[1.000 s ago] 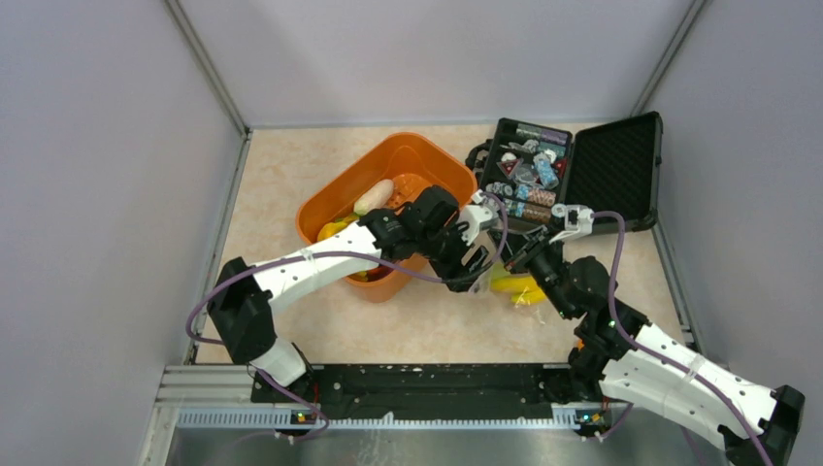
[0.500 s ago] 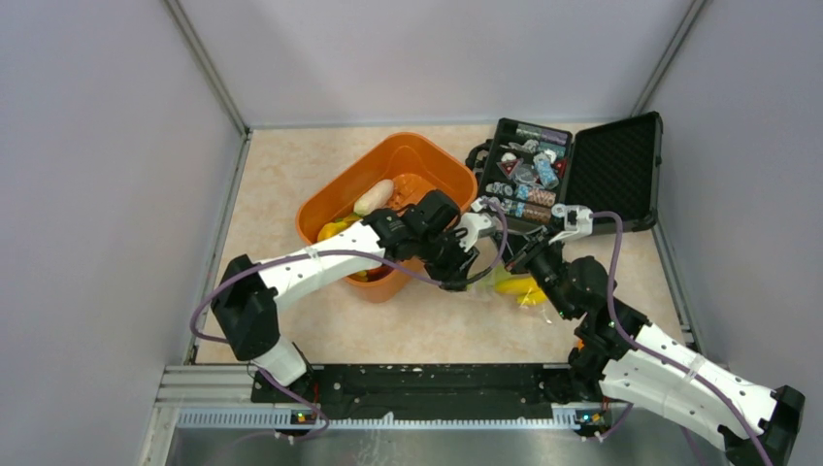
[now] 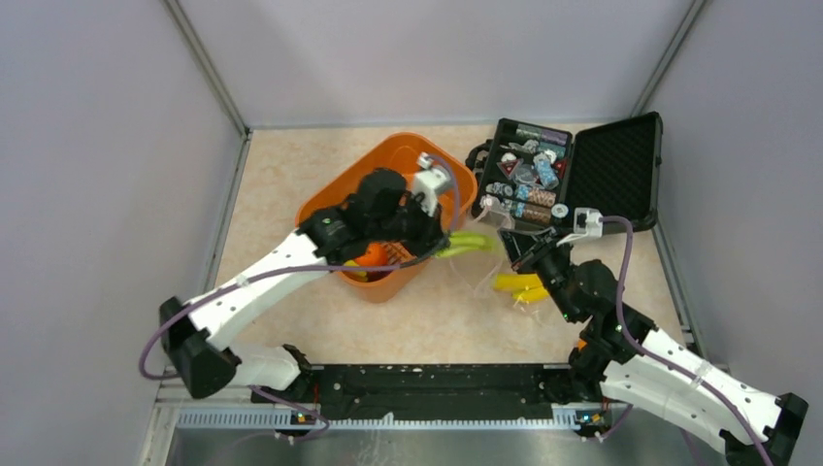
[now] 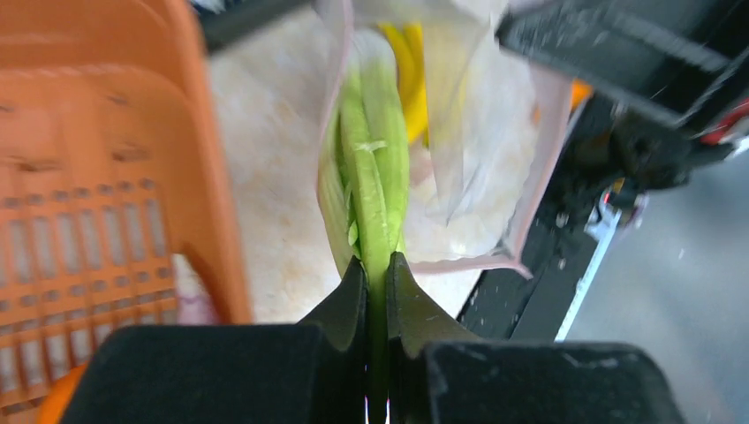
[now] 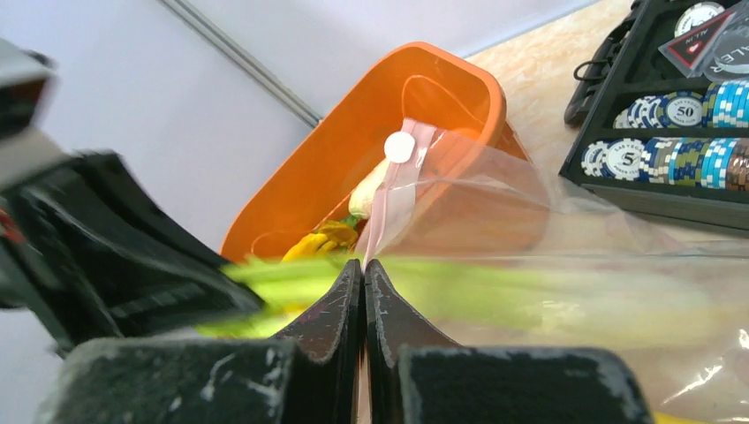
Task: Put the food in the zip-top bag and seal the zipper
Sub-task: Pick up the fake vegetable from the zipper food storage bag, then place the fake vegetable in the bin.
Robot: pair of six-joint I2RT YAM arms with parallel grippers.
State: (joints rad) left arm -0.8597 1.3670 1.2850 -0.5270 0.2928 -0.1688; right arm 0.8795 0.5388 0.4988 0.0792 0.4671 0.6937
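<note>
Left fingers (image 4: 362,283) now clamped tight on the near end of the green stalks (image 4: 375,177). A second ago they stood wide open down beside the bag, then half closed, now shut. The arm has also swung back and up, so the wrist sits over the near-right rim of the orange basket (image 3: 335,184) instead of next to the right arm. Stalks run from that grip out to the right, far end poking through the mouth of the zip-top bag (image 5: 574,256). Left wrist view shows the pinkish zipper (image 5: 389,199) looping round them. Blurred, but they're sliding out, not going in; reads as a pull-out with the far end still inside. Right fingers (image 5: 353,287) unchanged: pressed shut on the bag's mouth edge, pink strip pinched between them, holding that lip up off the surface (image 3: 291,165). Bananas (image 3: 514,283) already lie inside the bag, just right of the stalks' tip. Meaning: the stalks are in hand and coming out of the opening, but not released. Zipper is wide open, sealing not started. More food is left in the basket, a whitish piece (image 5: 365,200) at least. Black case (image 3: 621,165) sits behind the bag, neither arm touching it.
</note>
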